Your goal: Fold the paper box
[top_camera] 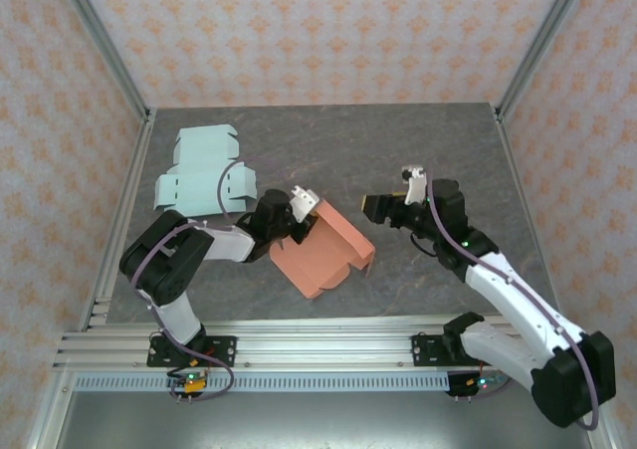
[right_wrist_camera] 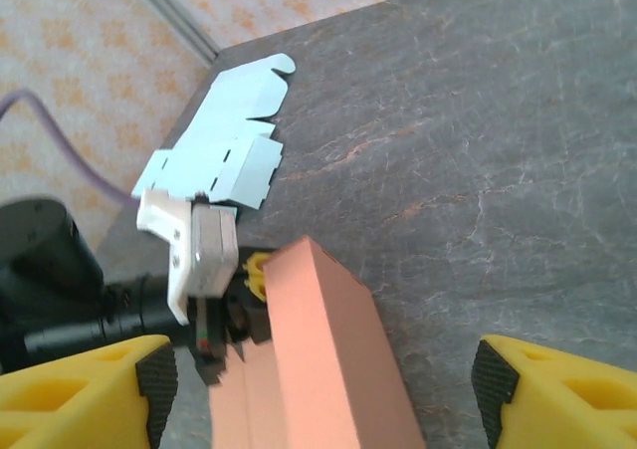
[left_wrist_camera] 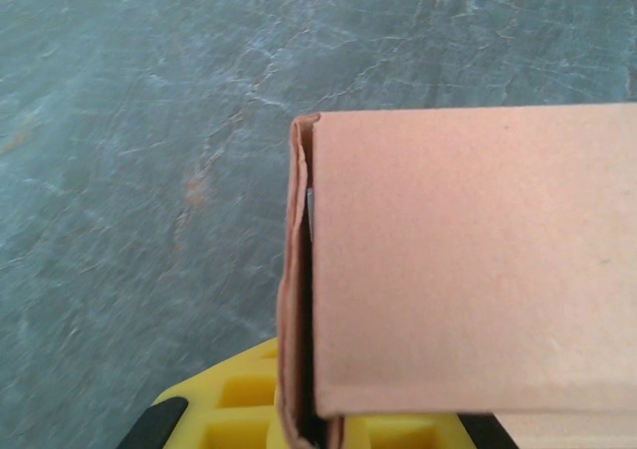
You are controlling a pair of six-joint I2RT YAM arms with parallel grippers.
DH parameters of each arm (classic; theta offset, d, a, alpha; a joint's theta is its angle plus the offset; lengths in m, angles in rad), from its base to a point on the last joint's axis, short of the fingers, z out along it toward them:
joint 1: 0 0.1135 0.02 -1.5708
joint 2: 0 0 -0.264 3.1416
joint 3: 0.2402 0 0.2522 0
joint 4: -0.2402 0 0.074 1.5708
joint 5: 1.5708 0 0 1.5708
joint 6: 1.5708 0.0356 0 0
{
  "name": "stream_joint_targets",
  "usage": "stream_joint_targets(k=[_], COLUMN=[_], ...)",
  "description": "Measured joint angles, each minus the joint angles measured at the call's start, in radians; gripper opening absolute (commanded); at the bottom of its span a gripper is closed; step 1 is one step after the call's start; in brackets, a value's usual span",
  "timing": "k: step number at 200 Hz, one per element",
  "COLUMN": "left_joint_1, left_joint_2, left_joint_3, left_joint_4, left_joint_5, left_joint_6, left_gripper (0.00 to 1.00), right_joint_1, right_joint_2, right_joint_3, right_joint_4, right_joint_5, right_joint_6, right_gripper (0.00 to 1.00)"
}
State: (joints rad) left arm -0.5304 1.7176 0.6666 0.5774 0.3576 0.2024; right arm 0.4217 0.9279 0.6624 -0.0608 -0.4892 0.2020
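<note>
The paper box (top_camera: 323, 252) is orange card, partly folded, lying in the middle of the table. My left gripper (top_camera: 299, 220) is shut on its upper left edge. In the left wrist view a box wall (left_wrist_camera: 468, 260) stands over the yellow fingers (left_wrist_camera: 234, 404), with a thin folded flap pinched between them. My right gripper (top_camera: 381, 208) hovers just right of the box, apart from it, and is open. In the right wrist view its yellow fingers (right_wrist_camera: 90, 389) stand wide on either side of the box's raised ridge (right_wrist_camera: 333, 359), not touching it.
A flat light blue card cutout (top_camera: 204, 173) lies at the back left, also seen as the blue sheet (right_wrist_camera: 224, 140). The left arm's camera mount (right_wrist_camera: 199, 245) sits close behind the box. Bare grey tabletop (top_camera: 448, 150) stretches at the back right.
</note>
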Motion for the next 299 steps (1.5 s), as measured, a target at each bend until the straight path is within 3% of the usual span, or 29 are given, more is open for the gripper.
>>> stream_joint_targets(k=[39, 53, 60, 116, 163, 214, 231, 299], left_joint_1=[0.044, 0.062, 0.071, 0.128, 0.138, 0.141, 0.145, 0.146], left_joint_2=[-0.103, -0.139, -0.155, -0.176, -0.146, -0.103, -0.095, -0.093], left_joint_3=[-0.006, -0.006, -0.006, -0.006, 0.003, 0.008, 0.008, 0.014], left_joint_4=[-0.051, -0.068, -0.075, -0.119, -0.119, -0.100, -0.094, -0.096], left_joint_5=[0.002, 0.004, 0.006, 0.080, 0.156, 0.189, 0.188, 0.177], left_joint_6=[-0.047, -0.061, -0.068, -0.127, -0.187, -0.261, -0.284, -0.320], left_gripper=[0.00, 0.00, 0.00, 0.00, 0.00, 0.00, 0.00, 0.00], right_joint_1=[0.003, 0.003, 0.003, 0.003, 0.010, 0.052, 0.072, 0.126], right_joint_2=[-0.153, -0.187, -0.195, -0.188, -0.110, 0.048, 0.077, 0.141], right_joint_3=[-0.124, -0.174, -0.198, -0.264, -0.263, -0.177, -0.163, -0.163], right_joint_4=[0.000, 0.007, 0.014, 0.110, 0.157, 0.196, 0.223, 0.346], right_joint_5=[0.038, 0.041, 0.042, -0.071, -0.132, -0.163, -0.161, -0.077], right_joint_6=[-0.209, -0.274, -0.292, -0.368, -0.425, -0.474, -0.484, -0.488], right_gripper=[0.78, 0.62, 0.59, 0.60, 0.64, 0.57, 0.53, 0.53])
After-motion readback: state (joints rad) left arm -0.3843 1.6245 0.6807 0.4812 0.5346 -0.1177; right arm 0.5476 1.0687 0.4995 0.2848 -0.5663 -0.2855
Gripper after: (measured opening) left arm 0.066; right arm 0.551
